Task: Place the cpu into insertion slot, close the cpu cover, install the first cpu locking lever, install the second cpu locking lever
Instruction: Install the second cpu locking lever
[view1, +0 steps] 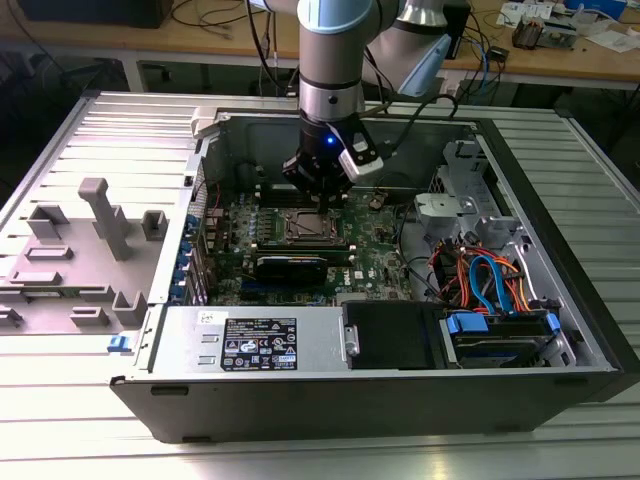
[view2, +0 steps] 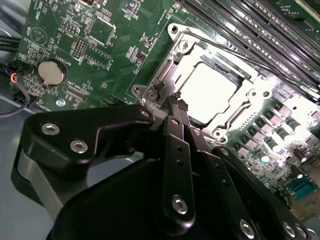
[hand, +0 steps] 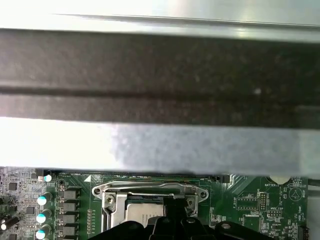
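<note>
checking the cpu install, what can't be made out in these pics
- Levers' latch state: in the second wrist view the hand overlaps the near corner of the cover; cannot tell whether anything is hooked.
- The cpu: washed out by glare, so no surface detail.
- Slot in the exterior view: the arm hangs over its far edge, and it is too small for detail.
- First wrist view: the cover is cut off by the picture's edge and the hand.

In the first wrist view the pincer (hand: 172, 220) hides part of the cpu (hand: 142, 212) (edge-cropped too).
</note>
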